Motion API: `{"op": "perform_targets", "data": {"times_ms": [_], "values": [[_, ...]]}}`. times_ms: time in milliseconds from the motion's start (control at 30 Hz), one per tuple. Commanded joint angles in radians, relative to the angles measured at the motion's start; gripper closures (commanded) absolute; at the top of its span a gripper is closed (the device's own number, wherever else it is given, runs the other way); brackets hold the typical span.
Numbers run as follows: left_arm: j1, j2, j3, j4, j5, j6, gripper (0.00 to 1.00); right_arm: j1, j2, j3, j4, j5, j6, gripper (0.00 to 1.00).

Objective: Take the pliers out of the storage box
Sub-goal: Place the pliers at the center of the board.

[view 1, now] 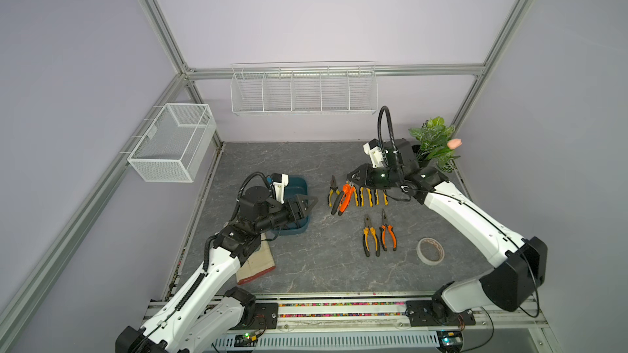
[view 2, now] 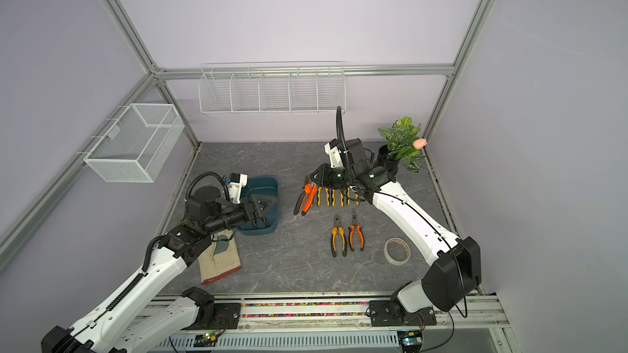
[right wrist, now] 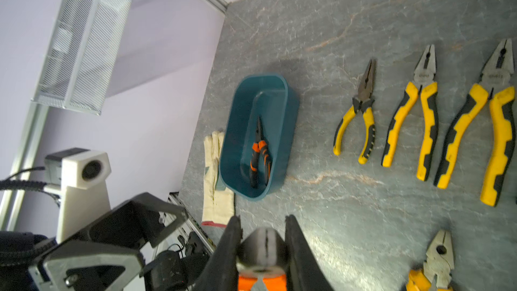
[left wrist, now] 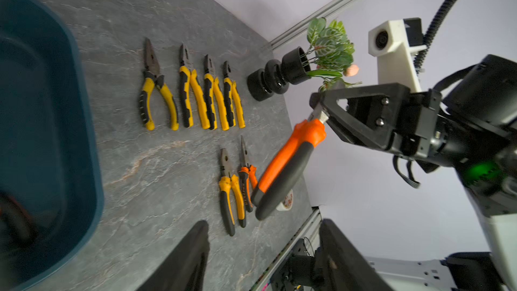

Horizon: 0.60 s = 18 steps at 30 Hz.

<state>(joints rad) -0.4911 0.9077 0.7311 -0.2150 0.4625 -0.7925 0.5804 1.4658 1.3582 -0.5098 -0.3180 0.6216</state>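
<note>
Seven pliers are out of the storage box [right wrist: 288, 102]. One last pair [right wrist: 260, 152], orange and black, lies flat on the bottom inside it.

The right gripper [right wrist: 264, 230] is clamped tight on the metal head of the held pliers [left wrist: 282, 166], which have orange-and-black handles. It holds them up in the air on the robot's right of the box, with the handles hanging down.

Under them, on the gray table [view 1: 306, 266], four yellow pliers [left wrist: 208, 85] lie side by side in a neat row, noses toward the back wall. Two more pairs lie next to each other, farther from the box and closer to the front. One is the yellow-orange pair [left wrist: 225, 184] and the other is the orange pair [left wrist: 246, 170].

The left gripper [left wrist: 264, 228] hangs over the right edge of the box. Its fingers [left wrist: 190, 256] are spread wide, with nothing between them.

A cream glove [right wrist: 216, 186] lies just beside the front left corner of the box. A roll of tape [view 1: 430, 249] sits well away from the box, past the two front pairs. A small plant [view 1: 433, 140] stands in the back corner, far from the box.
</note>
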Motion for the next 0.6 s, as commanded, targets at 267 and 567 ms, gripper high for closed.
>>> {"op": "perform_targets", "data": {"times_ms": [267,567], "values": [[0.001,0.025,0.019,-0.085,-0.066,0.082,0.37,0.117,0.110,-0.110,-0.156,0.105,-0.015,0.94],[0.002,0.018,-0.004,-0.078,-0.057,0.087,0.38,0.139,0.278,-0.022,-0.242,0.198,-0.104,0.93]]}}
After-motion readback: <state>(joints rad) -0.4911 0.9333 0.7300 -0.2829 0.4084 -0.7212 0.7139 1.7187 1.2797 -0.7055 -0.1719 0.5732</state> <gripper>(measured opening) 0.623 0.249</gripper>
